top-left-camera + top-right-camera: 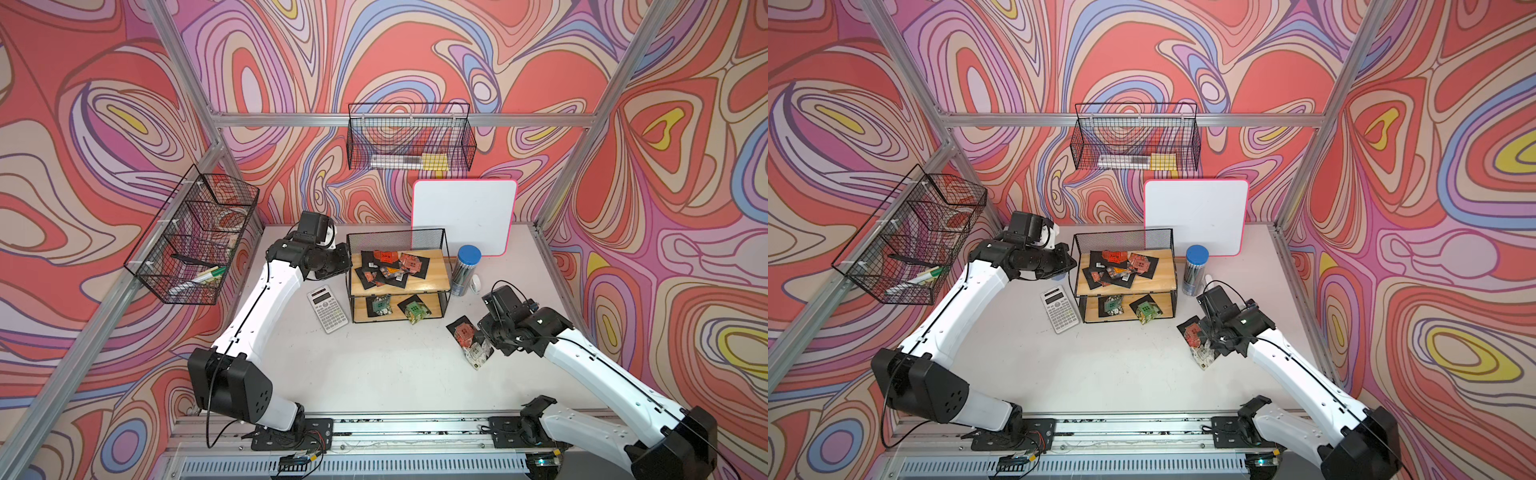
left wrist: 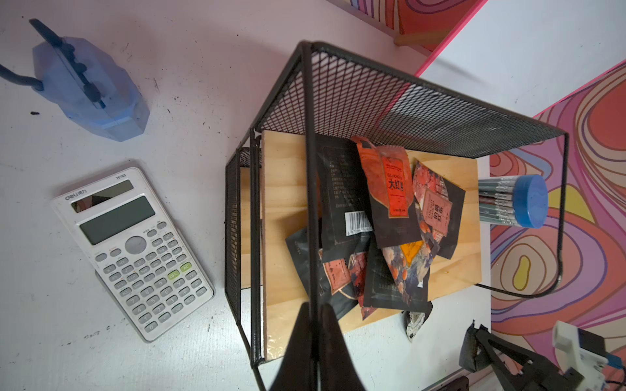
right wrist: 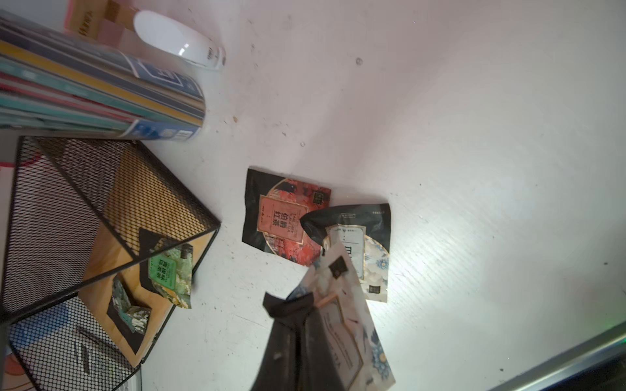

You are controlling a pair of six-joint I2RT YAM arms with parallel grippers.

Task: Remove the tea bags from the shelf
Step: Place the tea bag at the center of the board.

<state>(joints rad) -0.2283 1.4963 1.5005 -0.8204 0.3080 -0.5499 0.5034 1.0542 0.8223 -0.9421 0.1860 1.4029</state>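
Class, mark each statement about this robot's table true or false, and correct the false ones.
1. A calculator lies on the table beside the shelf. True.
2. The shelf's lower board is bare. False: two green tea bags lie on it.
3. The blue-lidded pencil tube lies on its side. False: it stands upright.
4. Tea bags lie on the table by the right gripper. True.
5. The left gripper's jaws are wide open. False: they are shut on the shelf's wire frame.
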